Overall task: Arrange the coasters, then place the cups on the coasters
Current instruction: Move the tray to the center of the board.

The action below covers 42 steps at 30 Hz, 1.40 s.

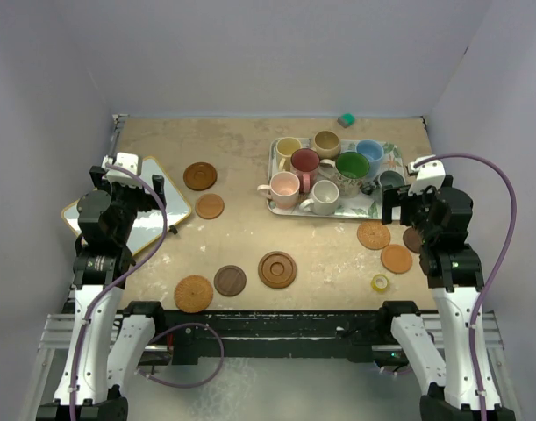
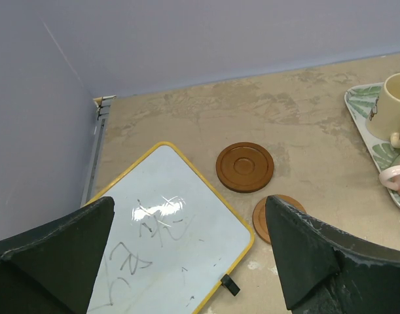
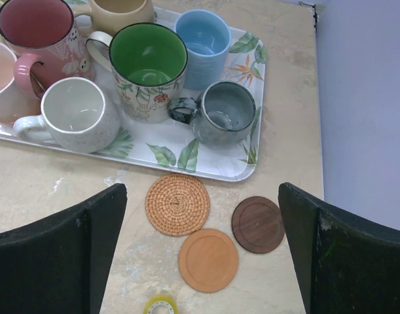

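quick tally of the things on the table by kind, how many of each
coasters: 8
cups: 8
tray: 1
whiteboard: 1
tape roll: 1
small green block: 1
total: 20

Glossy ceramic cups (image 3: 147,69); woven and wooden coasters (image 3: 177,203).

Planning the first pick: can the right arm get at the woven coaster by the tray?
Probably yes. The woven coaster lies uncovered just ahead of the open right tool, though the tray rim and an orange coaster crowd its edges.
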Tool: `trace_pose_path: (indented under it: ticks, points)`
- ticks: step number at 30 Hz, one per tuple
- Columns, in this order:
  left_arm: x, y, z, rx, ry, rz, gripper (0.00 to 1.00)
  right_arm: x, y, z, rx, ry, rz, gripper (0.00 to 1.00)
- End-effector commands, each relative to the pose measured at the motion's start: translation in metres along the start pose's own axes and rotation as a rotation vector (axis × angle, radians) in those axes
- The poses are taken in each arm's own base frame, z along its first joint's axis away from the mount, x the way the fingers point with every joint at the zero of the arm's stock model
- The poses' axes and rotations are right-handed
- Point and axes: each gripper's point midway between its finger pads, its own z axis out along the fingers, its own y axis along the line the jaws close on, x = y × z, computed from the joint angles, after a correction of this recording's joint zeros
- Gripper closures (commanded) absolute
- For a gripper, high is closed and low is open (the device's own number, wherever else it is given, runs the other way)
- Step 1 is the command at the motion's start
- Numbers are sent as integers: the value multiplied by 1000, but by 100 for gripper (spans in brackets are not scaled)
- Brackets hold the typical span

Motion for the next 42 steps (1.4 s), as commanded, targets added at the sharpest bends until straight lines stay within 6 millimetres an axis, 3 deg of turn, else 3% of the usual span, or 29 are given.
trace_pose_path:
  ticks: [1, 21, 29, 33, 42]
  points:
    - [-15, 1, 0, 4, -64, 11, 7, -12, 1, 4, -9, -45, -10, 0]
    - [-13, -1, 1, 15, -59, 15, 7, -7, -19, 9, 109, -2, 6, 0]
    - [-5, -6, 6, 50, -22, 37, 7, 18, -25, 38, 153, 172, 40, 0]
    - [1, -10, 9, 75, 4, 44, 7, 13, -39, 52, 180, 212, 56, 0]
    - [7, -21, 11, 134, 20, 41, 7, 40, -87, 85, 234, 378, 158, 1]
